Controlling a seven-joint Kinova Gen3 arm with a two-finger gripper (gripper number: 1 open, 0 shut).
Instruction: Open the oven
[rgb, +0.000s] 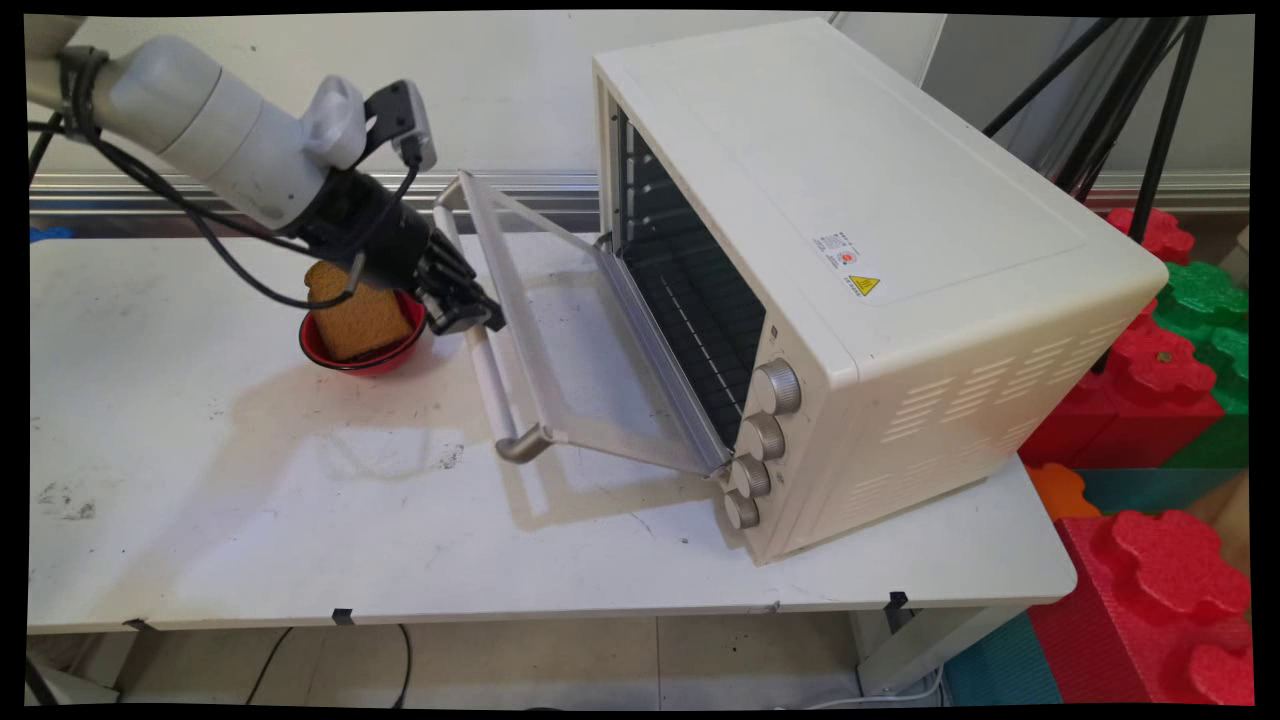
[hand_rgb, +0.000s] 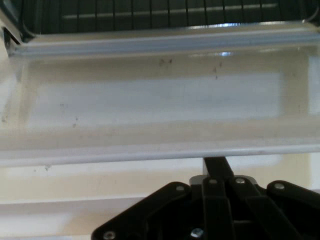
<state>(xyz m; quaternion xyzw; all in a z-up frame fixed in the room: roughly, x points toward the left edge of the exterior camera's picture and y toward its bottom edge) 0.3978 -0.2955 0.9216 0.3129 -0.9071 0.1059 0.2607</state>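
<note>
Black gripper (rgb: 478, 318) met at the handle bar (rgb: 487, 352) of the oven door (rgb: 560, 330), fingers drawn together and touching that bar (seen in the hand view (hand_rgb: 216, 172) as one narrow black tip against the pale rail (hand_rgb: 150, 152)). Cream toaster oven (rgb: 880, 250) placed at 3 o'clock on the white table (rgb: 250, 520), glass door hanging about half open, dark racks inside, four metal knobs (rgb: 762, 437) down the front corner. Slice of brown bread (rgb: 355, 318) propped in a red bowl (rgb: 365, 358) just behind the gripper, toward 9 o'clock.
</note>
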